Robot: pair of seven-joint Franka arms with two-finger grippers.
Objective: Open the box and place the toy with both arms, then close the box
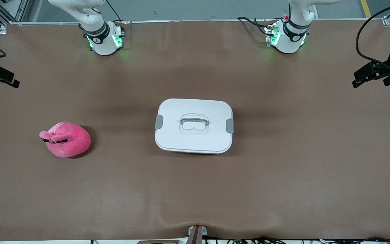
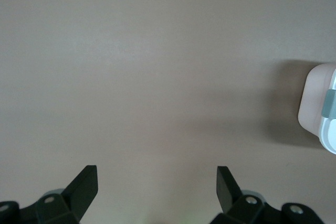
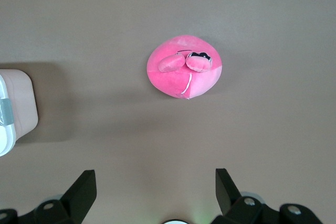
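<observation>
The round hot-pink plush toy (image 1: 65,140) with two bulging black-marked eyes lies on the brown table cover (image 1: 283,189), the nearest task thing to the front camera, toward the right arm's end of the table and well apart from the box. A little farther from that camera, at the table's middle, sits the rounded-rectangular translucent pink plastic box (image 1: 194,126), its white lid (image 1: 195,112) on and the two grey side clips (image 1: 159,122) down at its short ends. Its long axis runs from one arm's end of the table toward the other, so one clip faces each arm, and the recessed centre handle (image 1: 194,122) runs the same way. What the box holds cannot be told with the lid on.

Both arms wait high and out to the sides. The right gripper (image 3: 156,192) hangs with its jaws spread wide and empty over bare table near the toy, which shows whole in its wrist view. The left gripper (image 2: 157,187), likewise spread and empty, hangs over bare table with only a corner of the box in sight. Judging by this, each clip suits the arm on its own end, and the toy falls to the right arm.
</observation>
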